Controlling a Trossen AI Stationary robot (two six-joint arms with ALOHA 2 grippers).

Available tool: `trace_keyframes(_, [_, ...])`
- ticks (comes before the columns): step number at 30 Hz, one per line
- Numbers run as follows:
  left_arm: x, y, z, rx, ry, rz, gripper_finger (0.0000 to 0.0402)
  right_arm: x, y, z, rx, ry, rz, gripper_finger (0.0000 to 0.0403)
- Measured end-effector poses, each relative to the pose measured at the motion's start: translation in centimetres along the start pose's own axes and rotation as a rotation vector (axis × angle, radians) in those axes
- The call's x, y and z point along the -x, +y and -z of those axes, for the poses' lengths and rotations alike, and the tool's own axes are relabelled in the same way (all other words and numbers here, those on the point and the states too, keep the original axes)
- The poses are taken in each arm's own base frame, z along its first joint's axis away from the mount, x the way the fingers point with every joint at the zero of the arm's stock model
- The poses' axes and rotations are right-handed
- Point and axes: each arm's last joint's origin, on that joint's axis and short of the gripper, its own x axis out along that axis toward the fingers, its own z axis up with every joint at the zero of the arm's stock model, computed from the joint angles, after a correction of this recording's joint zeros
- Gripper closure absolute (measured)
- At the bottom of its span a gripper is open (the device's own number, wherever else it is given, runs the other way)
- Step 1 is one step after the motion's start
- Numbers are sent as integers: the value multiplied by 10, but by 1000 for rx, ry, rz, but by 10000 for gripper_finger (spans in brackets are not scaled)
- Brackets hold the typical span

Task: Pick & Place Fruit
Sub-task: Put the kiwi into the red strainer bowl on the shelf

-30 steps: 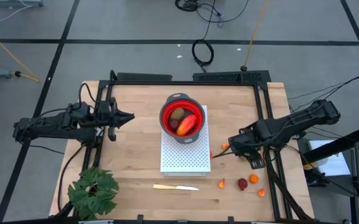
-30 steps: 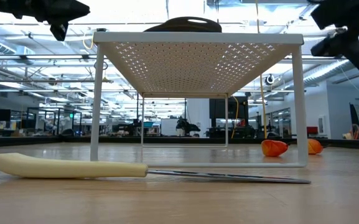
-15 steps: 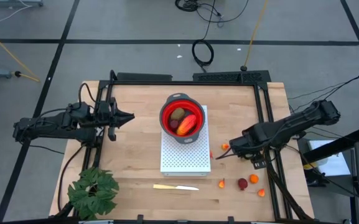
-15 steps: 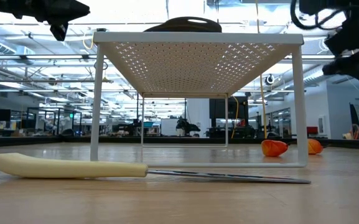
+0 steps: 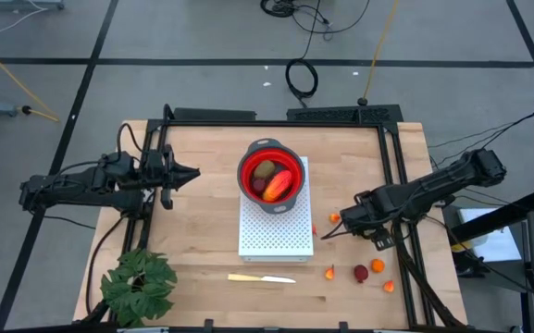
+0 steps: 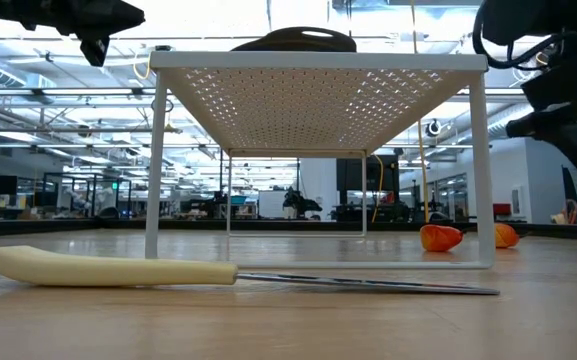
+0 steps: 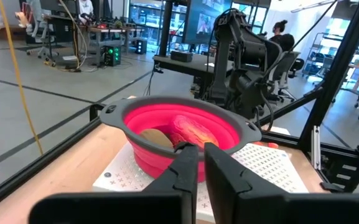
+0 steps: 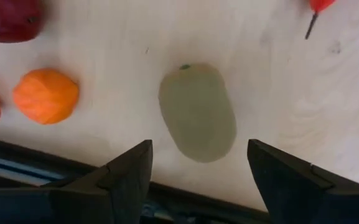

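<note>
An olive-brown oval (image 8: 198, 112) lies on the table, and my right gripper (image 8: 198, 149) hovers above it, open, pointing down, one finger on each side without touching. In the high view this arm (image 5: 375, 231) hides the oval. Around it lie a dark red ball (image 8: 8, 18) and an orange bit (image 8: 45, 94). More pieces lie near the right near corner: a dark red ball (image 5: 362, 273) and orange bits (image 5: 378, 266). The red bowl (image 5: 248, 162) on the white rack (image 5: 276, 236) holds an olive oval, a dark red ball and the red-orange oblong (image 5: 281, 185). My left gripper (image 5: 191, 173) waits shut, left of the bowl.
A pale yellow knife (image 5: 260, 277) lies near the table's near edge, in front of the rack. The green plant (image 5: 139, 285) stands at the near left corner. A black frame rail (image 8: 185, 205) runs close beside the oval on the table's right. A small red piece (image 8: 319, 5) lies nearby.
My right gripper has come down toward the table on the right side, as the low view shows it sinking step by step. The fruit pieces, bowl and knife have stayed where they were.
</note>
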Motion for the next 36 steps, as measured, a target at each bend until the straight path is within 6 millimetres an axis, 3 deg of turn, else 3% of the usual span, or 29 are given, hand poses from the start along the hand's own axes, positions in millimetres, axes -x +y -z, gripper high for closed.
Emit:
trace_keyframes(11, [0,0,0,1,0,0,399,-12,-1,0,58,-14,-4,149])
trace_keyframes(21, [0,0,0,1,0,-1,372,-20,-2,-1,81,-39,-4,149])
trace_keyframes(36, [0,0,0,1,0,-1,371,-20,-2,-1,82,-38,-4,149])
